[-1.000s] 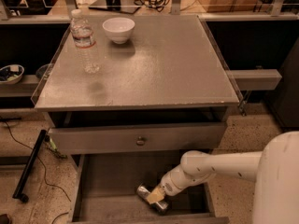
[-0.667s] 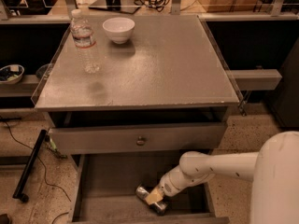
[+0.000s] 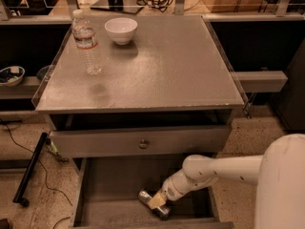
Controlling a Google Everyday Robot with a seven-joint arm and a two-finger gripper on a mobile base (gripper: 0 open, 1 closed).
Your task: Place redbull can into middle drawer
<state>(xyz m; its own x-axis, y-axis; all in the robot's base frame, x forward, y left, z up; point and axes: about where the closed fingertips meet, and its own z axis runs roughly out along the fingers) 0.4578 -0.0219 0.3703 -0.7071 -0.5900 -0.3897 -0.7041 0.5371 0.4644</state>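
The redbull can [image 3: 145, 195] is a slim silver can. It lies on its side on the floor of the open middle drawer [image 3: 112, 187], near the drawer's front and right of its middle. My gripper [image 3: 157, 202] reaches in from the right on the white arm [image 3: 214, 171] and sits right at the can, covering its middle. Both ends of the can stick out past the gripper. The drawer is pulled out below the cabinet, a shallow grey tray with thin side walls.
Above it is a grey drawer panel with a small round knob [image 3: 143, 143], partly pulled out. On the grey cabinet top [image 3: 167, 70] stand a clear water bottle [image 3: 86, 42] and a white bowl [image 3: 120, 30]. Cables and a black bar [image 3: 31, 168] lie on the floor at left.
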